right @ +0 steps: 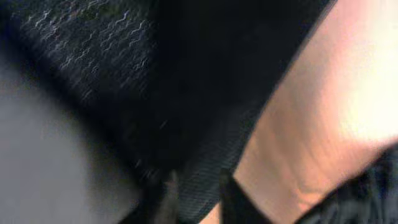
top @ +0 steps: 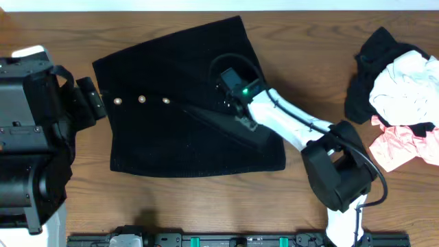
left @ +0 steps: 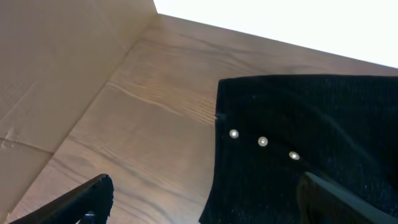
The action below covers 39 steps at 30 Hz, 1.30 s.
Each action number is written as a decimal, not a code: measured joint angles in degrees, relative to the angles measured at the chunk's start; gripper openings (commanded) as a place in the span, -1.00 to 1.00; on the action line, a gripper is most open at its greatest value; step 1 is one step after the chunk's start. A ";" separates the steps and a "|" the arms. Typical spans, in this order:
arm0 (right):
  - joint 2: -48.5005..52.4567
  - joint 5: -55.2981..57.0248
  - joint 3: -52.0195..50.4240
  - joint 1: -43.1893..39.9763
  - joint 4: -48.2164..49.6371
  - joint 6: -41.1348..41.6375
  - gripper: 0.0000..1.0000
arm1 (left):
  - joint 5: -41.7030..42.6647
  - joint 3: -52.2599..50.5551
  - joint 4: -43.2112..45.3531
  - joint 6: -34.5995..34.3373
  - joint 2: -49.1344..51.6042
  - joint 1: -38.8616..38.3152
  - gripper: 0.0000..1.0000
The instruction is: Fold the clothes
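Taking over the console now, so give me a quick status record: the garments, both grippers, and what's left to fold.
large black garment: spread out centrally, three pale buttons near its left edge
left gripper: open, empty, by the garment's left edge
right gripper: down on the garment's right half; grip unclear, view blurred
waiting: black garment, white garment, coral-pink garment, crumpled together at the table right end

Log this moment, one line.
large black garment: spread out, centre | left jaws: open, near its snap edge | right arm: over garment, jaws unclear | pile: black, white, coral, far right
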 measured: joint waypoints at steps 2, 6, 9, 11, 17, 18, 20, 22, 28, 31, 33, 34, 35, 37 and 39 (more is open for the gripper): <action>-0.46 -6.60 0.83 -0.02 -2.25 -0.96 0.04 | 0.11 0.00 0.04 0.00 -0.15 0.00 0.90; -2.49 -20.00 1.31 0.81 -4.42 -2.40 0.12 | 0.17 0.00 0.26 0.00 -1.03 0.00 0.92; -3.34 -25.16 1.36 1.84 -4.74 -2.67 0.14 | 0.17 0.00 0.26 0.00 -1.66 0.00 0.93; -3.34 -26.93 1.07 2.64 -4.15 -2.84 0.16 | 0.17 0.00 0.26 0.00 -1.90 0.00 0.93; -3.32 -25.55 -4.13 4.59 2.97 -1.75 0.21 | 0.17 0.00 0.24 0.00 -1.88 0.00 0.94; -3.32 -25.09 -5.09 4.57 4.04 -1.44 0.22 | 0.17 0.00 0.26 0.00 -1.88 0.00 0.94; -3.32 -23.76 -7.72 4.55 6.97 -0.70 0.22 | 0.17 0.00 0.24 0.00 -1.88 0.00 0.94; -3.32 -21.90 -10.03 4.55 9.53 0.39 0.20 | 0.17 0.00 0.24 0.00 -1.88 0.00 0.94; -4.02 -13.16 -12.37 5.29 14.16 5.55 -0.61 | 0.17 0.00 0.24 0.00 -1.90 0.00 0.95; -4.02 -6.29 -12.33 5.27 14.25 6.62 -0.80 | 0.17 0.00 0.24 0.00 -2.10 0.00 0.95; -4.02 -2.93 -11.65 5.20 13.81 6.49 -0.84 | 0.17 0.00 0.24 0.00 -2.23 0.00 0.95; -4.02 -1.84 -11.10 5.16 13.77 6.34 -0.85 | 0.17 0.00 0.24 0.00 -2.32 0.00 0.95; -4.04 -1.07 -9.99 5.09 13.66 5.14 -0.86 | 0.17 0.00 0.24 0.00 -2.38 0.00 0.95; -4.22 -0.70 -8.37 5.03 13.81 2.73 -0.86 | 0.17 0.00 0.24 0.00 -2.43 0.00 0.95; -4.83 -0.52 -6.75 4.85 15.23 -1.03 -0.86 | 0.17 0.00 0.24 0.00 -2.43 0.00 0.95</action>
